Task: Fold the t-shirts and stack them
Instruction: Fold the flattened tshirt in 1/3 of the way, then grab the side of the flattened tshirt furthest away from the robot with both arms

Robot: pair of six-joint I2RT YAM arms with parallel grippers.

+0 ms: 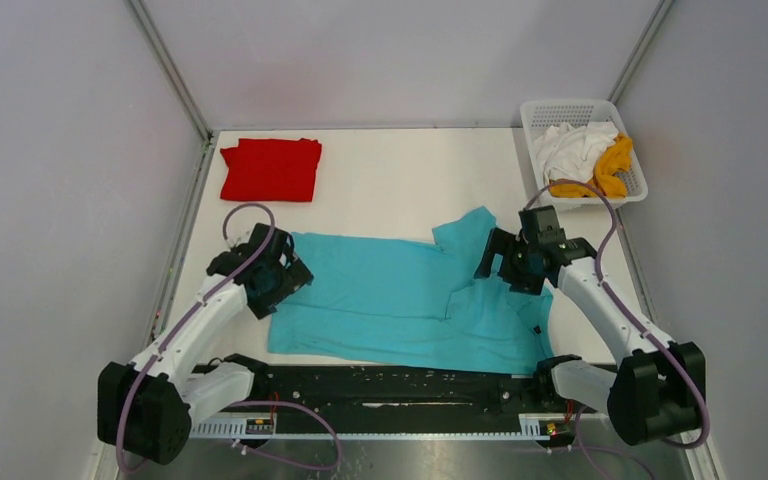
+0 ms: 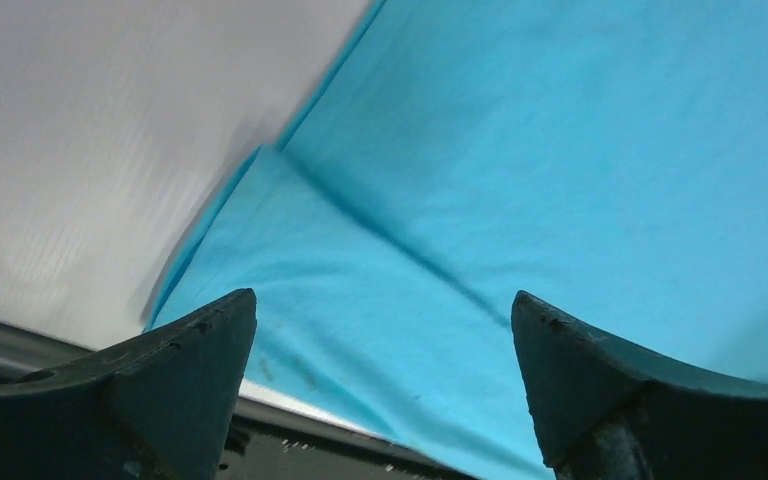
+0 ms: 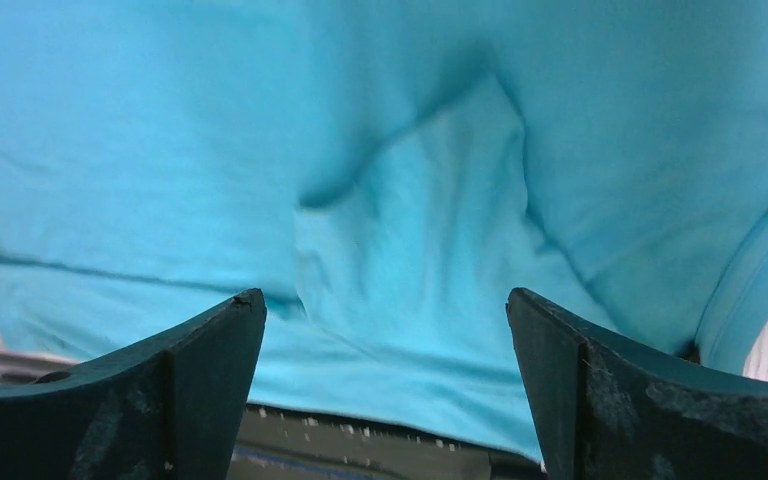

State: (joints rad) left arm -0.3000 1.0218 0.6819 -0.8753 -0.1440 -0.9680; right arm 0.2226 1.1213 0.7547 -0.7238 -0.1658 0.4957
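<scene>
Left gripper point(image 1: 278, 277) and right gripper point(image 1: 516, 262) hover with jaws apart and empty, one over each end of the turquoise t-shirt point(image 1: 390, 300). It is spread along the desk's near edge, its long axis running left to right. Beyond it, the folded red t-shirt point(image 1: 271, 170) lies at the far left corner.

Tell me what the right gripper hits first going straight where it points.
The right gripper would likely meet the turquoise t-shirt first, at a fold framed by its open jaws; depth unclear.
</scene>
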